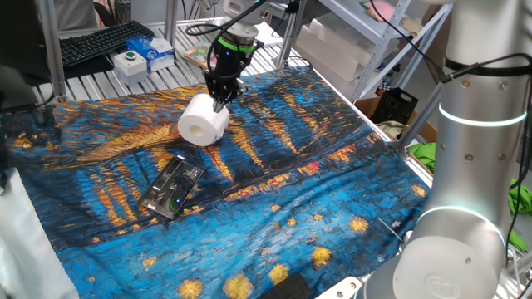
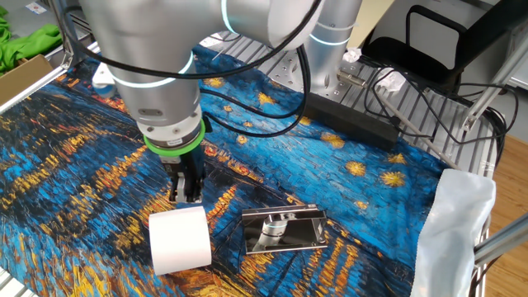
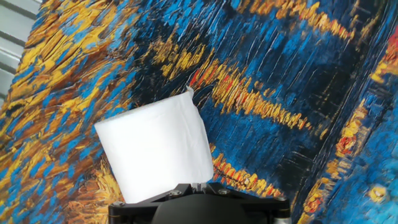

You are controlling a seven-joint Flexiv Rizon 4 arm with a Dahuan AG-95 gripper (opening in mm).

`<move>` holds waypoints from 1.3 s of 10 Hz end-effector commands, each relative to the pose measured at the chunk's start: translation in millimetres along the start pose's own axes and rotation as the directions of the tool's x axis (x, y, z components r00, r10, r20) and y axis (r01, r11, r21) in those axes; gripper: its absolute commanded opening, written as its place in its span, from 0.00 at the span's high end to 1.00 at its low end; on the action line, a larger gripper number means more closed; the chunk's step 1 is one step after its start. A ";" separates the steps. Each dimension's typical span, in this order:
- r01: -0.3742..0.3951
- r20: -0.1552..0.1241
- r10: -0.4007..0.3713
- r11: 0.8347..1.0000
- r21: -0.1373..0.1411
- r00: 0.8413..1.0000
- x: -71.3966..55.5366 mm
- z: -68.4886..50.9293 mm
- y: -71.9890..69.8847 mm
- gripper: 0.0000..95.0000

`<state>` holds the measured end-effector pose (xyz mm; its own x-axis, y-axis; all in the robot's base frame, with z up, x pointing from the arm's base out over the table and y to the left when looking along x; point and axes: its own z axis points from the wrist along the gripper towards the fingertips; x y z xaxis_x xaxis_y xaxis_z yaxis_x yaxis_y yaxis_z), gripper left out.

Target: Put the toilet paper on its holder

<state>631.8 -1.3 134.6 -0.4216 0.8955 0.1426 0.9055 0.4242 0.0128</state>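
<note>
The toilet paper (image 1: 202,122) is a plump white roll, tilted, just under my gripper (image 1: 220,101) over the painted cloth. In the other fixed view the roll (image 2: 180,239) is below the gripper (image 2: 186,191). In the hand view the roll (image 3: 155,146) fills the centre, and the fingers are close together at its near edge by the gripper (image 3: 199,185). The gripper is shut on the roll's wall. I cannot tell whether the roll touches the cloth. The shiny metal holder (image 1: 170,187) lies flat on the cloth nearer the front, beside the roll in the other fixed view (image 2: 283,229). It is out of the hand view.
A keyboard (image 1: 104,41) and a white-and-blue box (image 1: 150,51) sit on the slatted table behind the cloth. The robot's base (image 1: 465,166) stands at the right. A black power strip (image 2: 355,120) lies behind the cloth. A white bag (image 2: 458,223) hangs at the right edge.
</note>
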 end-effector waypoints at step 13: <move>0.092 0.040 -0.093 0.995 0.025 0.995 -4.6 1.1 20.6 0.40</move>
<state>652.2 4.0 132.3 -0.5111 0.8541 0.0965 0.8583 0.5131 0.0038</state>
